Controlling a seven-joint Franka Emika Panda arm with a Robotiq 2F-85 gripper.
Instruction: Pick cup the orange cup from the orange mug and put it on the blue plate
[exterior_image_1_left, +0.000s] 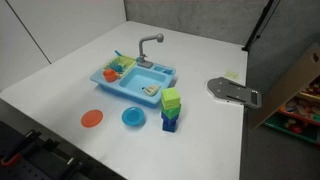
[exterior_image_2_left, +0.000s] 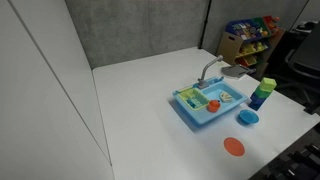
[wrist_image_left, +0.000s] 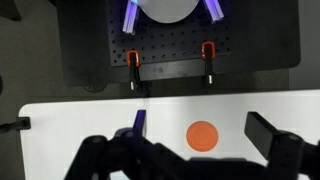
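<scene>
A: So, where is the orange cup found?
B: It is seen inside the light-blue toy sink, towards one end, in both exterior views.
A: And the blue plate?
B: It is laid flat on the white table in front of the sink, near the orange plate but not touching it, and apart from the cup.
A: How is the gripper held?
B: It is shown only in the wrist view, with its fingers spread wide and nothing gripped. The orange plate is seen on the table between them.
</scene>
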